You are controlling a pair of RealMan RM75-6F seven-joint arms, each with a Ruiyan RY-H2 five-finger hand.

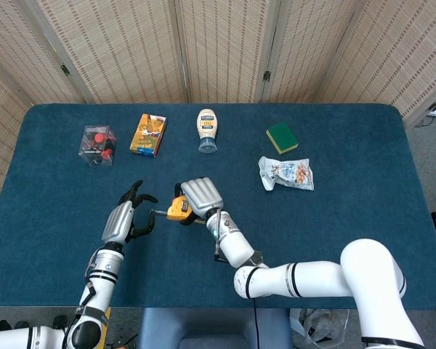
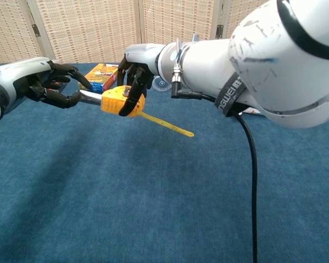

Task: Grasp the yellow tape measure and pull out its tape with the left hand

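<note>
The yellow tape measure (image 1: 176,209) (image 2: 118,101) is held off the blue table (image 1: 349,233) in the grip of my right hand (image 1: 200,195) (image 2: 135,76), whose dark fingers wrap over the case. My left hand (image 1: 126,219) (image 2: 46,82) is just left of the case and pinches the tip of the tape. A short length of silver tape (image 2: 90,96) (image 1: 158,213) spans the gap between the two hands. A thin yellow strap (image 2: 169,125) hangs from the case toward the right.
Along the far side lie a clear box with red contents (image 1: 97,144), an orange box (image 1: 147,134) (image 2: 101,76), a white squeeze bottle (image 1: 206,129) and a green sponge (image 1: 282,137). A snack bag (image 1: 285,173) lies right of centre. A black cable (image 2: 248,164) trails from my right arm.
</note>
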